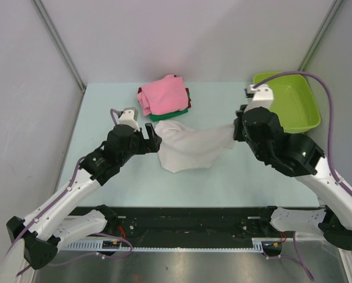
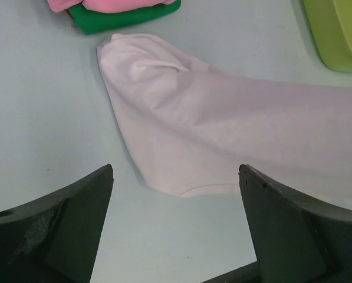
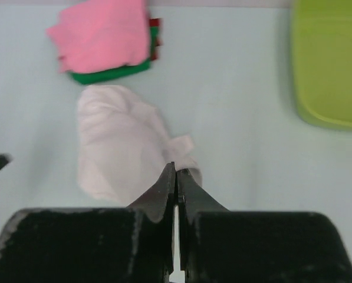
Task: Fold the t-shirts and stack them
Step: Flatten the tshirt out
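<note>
The white t-shirt [image 1: 190, 145] lies bunched in the middle of the table, its right end lifted. My right gripper [image 1: 237, 131] is shut on that right end; in the right wrist view the fingers [image 3: 177, 171] pinch the white cloth [image 3: 117, 141]. My left gripper [image 1: 157, 140] is open and empty at the shirt's left edge; in the left wrist view the white shirt [image 2: 223, 127] lies just beyond the spread fingers [image 2: 99, 183]. A folded stack sits behind, pink shirt [image 1: 165, 94] on top, dark red [image 1: 187, 93] and green [image 1: 170, 114] edges showing beneath.
A lime-green plastic tub [image 1: 289, 100] stands at the back right, close to my right arm. Grey walls enclose the table at the back and sides. A black rail [image 1: 181, 218] runs along the near edge.
</note>
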Available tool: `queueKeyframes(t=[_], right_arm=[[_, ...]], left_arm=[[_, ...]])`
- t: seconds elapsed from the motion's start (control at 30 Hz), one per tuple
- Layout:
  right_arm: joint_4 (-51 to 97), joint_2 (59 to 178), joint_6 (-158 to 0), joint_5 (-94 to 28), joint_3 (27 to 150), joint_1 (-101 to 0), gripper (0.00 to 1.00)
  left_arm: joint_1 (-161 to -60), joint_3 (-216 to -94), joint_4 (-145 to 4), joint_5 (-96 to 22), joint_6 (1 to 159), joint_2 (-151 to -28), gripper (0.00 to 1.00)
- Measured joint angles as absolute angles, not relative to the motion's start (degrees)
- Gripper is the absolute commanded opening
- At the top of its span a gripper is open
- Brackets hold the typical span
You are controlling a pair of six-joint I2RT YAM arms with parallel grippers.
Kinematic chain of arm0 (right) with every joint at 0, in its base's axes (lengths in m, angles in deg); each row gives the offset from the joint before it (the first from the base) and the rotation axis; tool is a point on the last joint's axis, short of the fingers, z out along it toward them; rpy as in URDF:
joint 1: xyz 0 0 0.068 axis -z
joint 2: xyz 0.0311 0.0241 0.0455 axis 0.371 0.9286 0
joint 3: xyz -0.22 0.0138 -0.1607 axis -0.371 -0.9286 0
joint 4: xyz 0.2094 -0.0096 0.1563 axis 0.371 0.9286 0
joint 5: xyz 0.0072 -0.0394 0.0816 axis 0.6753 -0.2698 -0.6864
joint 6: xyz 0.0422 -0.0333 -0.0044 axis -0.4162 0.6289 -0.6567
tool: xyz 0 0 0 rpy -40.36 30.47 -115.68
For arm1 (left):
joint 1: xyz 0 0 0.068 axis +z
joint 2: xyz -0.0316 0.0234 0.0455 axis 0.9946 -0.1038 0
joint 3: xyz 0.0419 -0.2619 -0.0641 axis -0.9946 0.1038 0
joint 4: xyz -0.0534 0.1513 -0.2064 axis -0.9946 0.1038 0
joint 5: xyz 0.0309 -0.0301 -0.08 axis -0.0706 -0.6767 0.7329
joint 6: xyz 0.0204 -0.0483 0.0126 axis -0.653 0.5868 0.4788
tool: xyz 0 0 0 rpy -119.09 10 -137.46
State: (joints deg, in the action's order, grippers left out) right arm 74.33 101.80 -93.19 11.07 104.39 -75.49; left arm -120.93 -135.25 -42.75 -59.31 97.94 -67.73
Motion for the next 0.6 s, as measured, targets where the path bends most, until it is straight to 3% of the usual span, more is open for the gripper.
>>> queueKeyframes(t=[0.1,0.3,0.33,0.37,0.47,0.53,0.6], right_arm=[[79.6,98.7,-96.3,20.0,102.5,-72.2,0.00],[85.5,92.7,-99.9,30.3,94.4,-54.6,0.00],[86.2,92.4,-100.1,31.2,92.7,-52.1,0.06],[86.5,92.8,-100.3,31.8,91.4,-49.7,0.38],[86.3,95.2,-100.4,31.0,89.7,-45.3,0.78],[85.1,97.1,-100.1,28.2,89.2,-45.3,0.95],[83.0,97.8,-99.3,24.0,88.7,-47.8,1.00]], left_arm=[[-120.9,-135.3,-42.3,-57.9,98.0,-67.7,0.91],[-120.9,-134.1,-42.8,-56.7,98.0,-67.6,0.91],[-120.9,-133.7,-42.8,-56.6,98.0,-67.6,0.91],[-120.9,-133.3,-42.9,-56.6,98.1,-67.6,0.91],[-120.9,-132.5,-42.6,-56.6,98.0,-67.6,0.91],[-120.9,-132.2,-42.6,-56.7,98.0,-67.6,0.91],[-120.9,-131.8,-42.6,-56.7,98.0,-67.3,0.91]])
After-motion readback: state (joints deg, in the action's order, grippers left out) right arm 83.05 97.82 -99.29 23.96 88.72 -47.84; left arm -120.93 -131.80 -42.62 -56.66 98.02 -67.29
